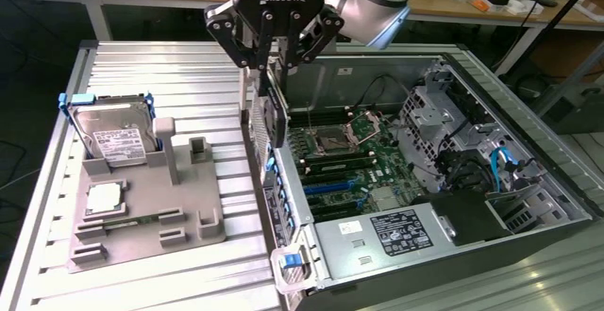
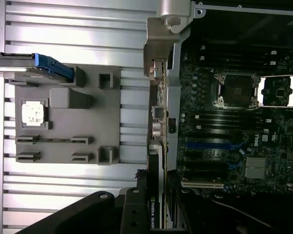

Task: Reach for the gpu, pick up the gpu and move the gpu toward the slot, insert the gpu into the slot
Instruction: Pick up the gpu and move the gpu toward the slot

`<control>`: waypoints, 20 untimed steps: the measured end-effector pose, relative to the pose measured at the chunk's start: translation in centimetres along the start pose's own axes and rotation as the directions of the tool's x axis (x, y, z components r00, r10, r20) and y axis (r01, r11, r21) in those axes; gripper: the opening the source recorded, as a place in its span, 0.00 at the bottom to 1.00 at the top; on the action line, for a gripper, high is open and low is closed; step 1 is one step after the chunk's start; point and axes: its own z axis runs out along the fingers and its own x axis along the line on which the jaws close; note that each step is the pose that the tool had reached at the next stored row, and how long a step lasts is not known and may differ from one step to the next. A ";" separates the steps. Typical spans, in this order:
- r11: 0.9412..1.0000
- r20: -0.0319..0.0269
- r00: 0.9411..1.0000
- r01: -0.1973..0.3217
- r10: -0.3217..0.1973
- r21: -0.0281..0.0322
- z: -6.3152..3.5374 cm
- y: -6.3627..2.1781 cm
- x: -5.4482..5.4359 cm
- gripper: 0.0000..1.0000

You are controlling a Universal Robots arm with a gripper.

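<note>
- Aluminium-slat table [image 1: 170, 63] under everything, well below the hand, carrying both the parts stand and the computer.
- Open computer case [image 1: 368, 78] lying on its side, below the hand and to its far side, side panel off so the boards face up for a top-down approach.
- Green motherboard [image 1: 378, 155] flat on the case floor, lower than the hand and off to the case side.
- Grey parts fixture [image 1: 189, 205] on the opposite side of the hand, well apart from it, keeping the loose components in its cradles.
- Gripper [image 1: 274, 62] pointing straight down, fingers partly closed and pinched on the top edge of the card.
- Gpu [image 1: 267, 116] hanging edge-down from the fingers, just over the case's near wall; probably held vertical so that its bottom edge can meet a connector.
- Hard drive [image 1: 113, 138] standing in its blue frame at the fixture's far end from the hand.
- Blue slot [image 2: 207, 145] on the motherboard, unoccupied, below and beside the hanging card, not yet under it.
</note>
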 end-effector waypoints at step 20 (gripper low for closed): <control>1.000 0.001 1.000 0.000 0.000 0.000 0.44 -0.52 -9.1 0.27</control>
